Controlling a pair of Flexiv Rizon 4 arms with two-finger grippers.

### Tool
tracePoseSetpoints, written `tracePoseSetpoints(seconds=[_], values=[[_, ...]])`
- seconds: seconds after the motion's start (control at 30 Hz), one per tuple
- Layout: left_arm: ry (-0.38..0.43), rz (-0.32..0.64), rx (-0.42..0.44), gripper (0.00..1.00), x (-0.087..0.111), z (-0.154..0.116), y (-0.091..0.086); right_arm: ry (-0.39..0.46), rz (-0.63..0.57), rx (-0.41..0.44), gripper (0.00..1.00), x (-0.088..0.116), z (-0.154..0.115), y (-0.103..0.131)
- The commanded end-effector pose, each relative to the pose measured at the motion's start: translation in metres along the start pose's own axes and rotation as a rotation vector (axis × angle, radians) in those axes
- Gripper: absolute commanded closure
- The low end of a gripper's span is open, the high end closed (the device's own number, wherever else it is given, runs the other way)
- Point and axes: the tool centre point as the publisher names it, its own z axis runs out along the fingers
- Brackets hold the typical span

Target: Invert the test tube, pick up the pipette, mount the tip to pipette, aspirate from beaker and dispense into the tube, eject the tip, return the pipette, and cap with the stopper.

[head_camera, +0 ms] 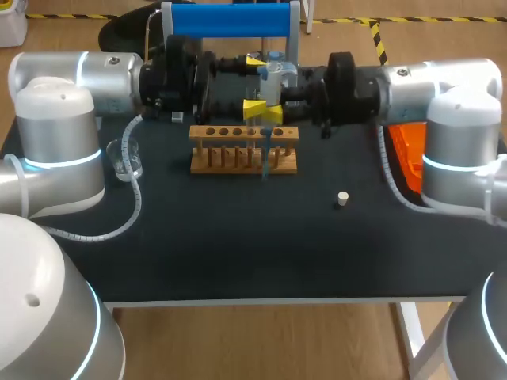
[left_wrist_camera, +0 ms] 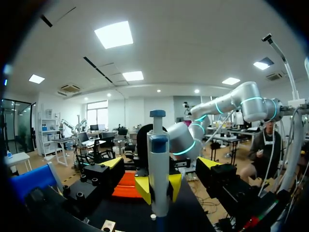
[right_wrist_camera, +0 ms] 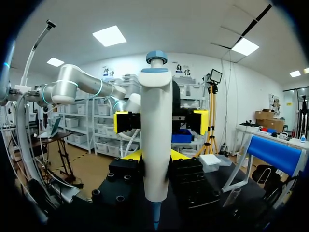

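Observation:
A white pipette [head_camera: 273, 75] with a blue top hangs upright above the wooden tube rack [head_camera: 244, 149]. My right gripper [right_wrist_camera: 154, 155] is shut on its body [right_wrist_camera: 155, 135], a yellow tip on each side. Opposite it, my left gripper [left_wrist_camera: 160, 162] stands wide open, its tips flanking the pipette [left_wrist_camera: 158, 164] without touching it. A thin bluish tip [head_camera: 266, 154] runs down from the pipette to the rack; I cannot tell whether it enters a tube. The glass beaker [head_camera: 125, 158] stands at the left. The small white stopper [head_camera: 342, 199] lies right of the rack.
The blue pipette stand [head_camera: 230, 20] rises at the table's back edge behind the grippers. An orange tray [head_camera: 408, 154] sits at the right, partly hidden by my right arm. A cable loops across the table beside the beaker.

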Motion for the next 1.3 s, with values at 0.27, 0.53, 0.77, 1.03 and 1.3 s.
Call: tracePoseSetpoints(seconds=[0.27, 0.53, 0.77, 1.03, 1.3], values=[[0.001, 0.001, 0.001, 0.00, -0.001, 0.000, 0.001, 0.082, -0.020, 0.002, 1.00, -0.018, -0.092, 0.006], [0.001, 0.001, 0.001, 0.00, -0.001, 0.000, 0.001, 0.068, -0.009, 0.004, 1.00, -0.031, -0.130, 0.008], [0.001, 0.001, 0.001, 0.00, -0.001, 0.000, 0.001, 0.068, -0.009, 0.004, 1.00, -0.031, -0.130, 0.008], [0.001, 0.001, 0.001, 0.00, -0.001, 0.000, 0.001, 0.068, -0.009, 0.004, 1.00, -0.031, -0.130, 0.008], [0.001, 0.001, 0.001, 0.00, -0.001, 0.000, 0.001, 0.136, -0.076, 0.037, 1.00, -0.037, -0.188, 0.027]])
